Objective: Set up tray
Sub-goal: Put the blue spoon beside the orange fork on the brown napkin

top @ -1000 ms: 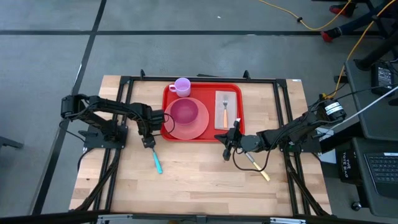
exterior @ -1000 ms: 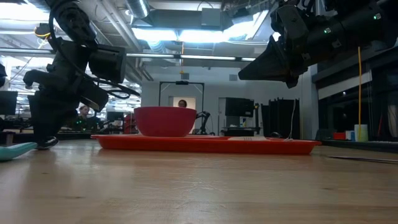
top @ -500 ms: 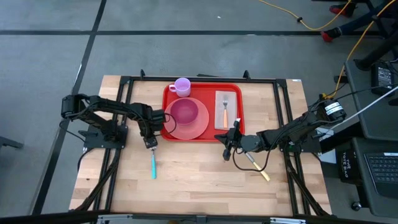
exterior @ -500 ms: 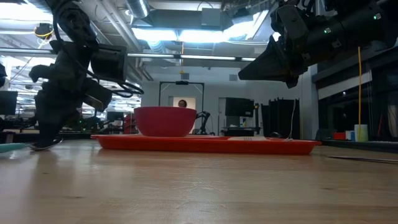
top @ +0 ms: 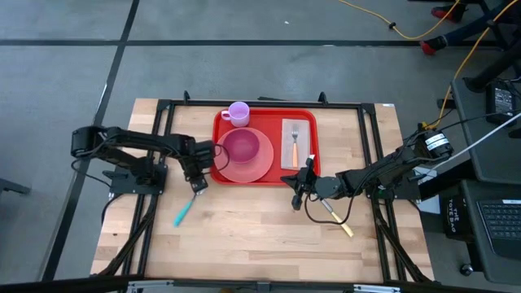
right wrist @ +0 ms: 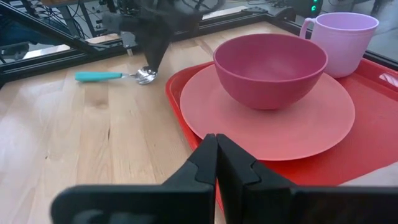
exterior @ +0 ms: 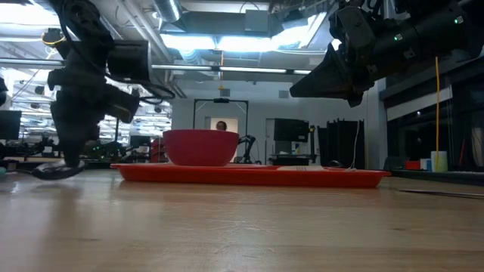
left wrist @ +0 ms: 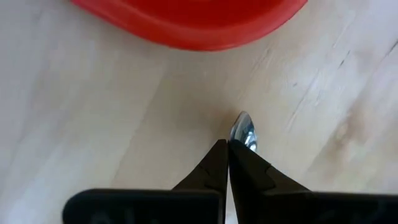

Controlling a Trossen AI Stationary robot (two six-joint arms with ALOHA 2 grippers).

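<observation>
The red tray [top: 277, 180] lies at the table's far middle and holds a pink plate [top: 259, 167] with a bowl [top: 242, 146], a lilac cup [top: 238, 114] and a fork on a napkin [top: 294, 145]. A spoon with a teal handle [top: 182, 214] hangs just above the wood near the tray's near left corner. My left gripper [top: 195, 185] is shut, with its tips at the spoon's bowl end. My right gripper [top: 297, 197] is shut and empty, raised off the table [exterior: 333, 75] by the tray's near right corner. My left gripper comes from above, pointing down, with its shut fingertips [left wrist: 219, 155] on the spoon at the base of its metal bowl [left wrist: 242, 132]. The spoon is lifted slightly off the table, its handle [right wrist: 99, 76] slanting toward the near left.
A utensil with a yellow handle [top: 339, 221] lies on the wood under my right arm. Bare wood stretches along the table's near side [top: 260, 244]. The table's black frame rails [top: 163, 130] run along its left, right and far sides.
The spoon has turned about. Its bowl end has stayed under my left gripper, while its teal handle has swung from pointing toward the near right, through straight near, to the near left. My left gripper has turned in place with it.
</observation>
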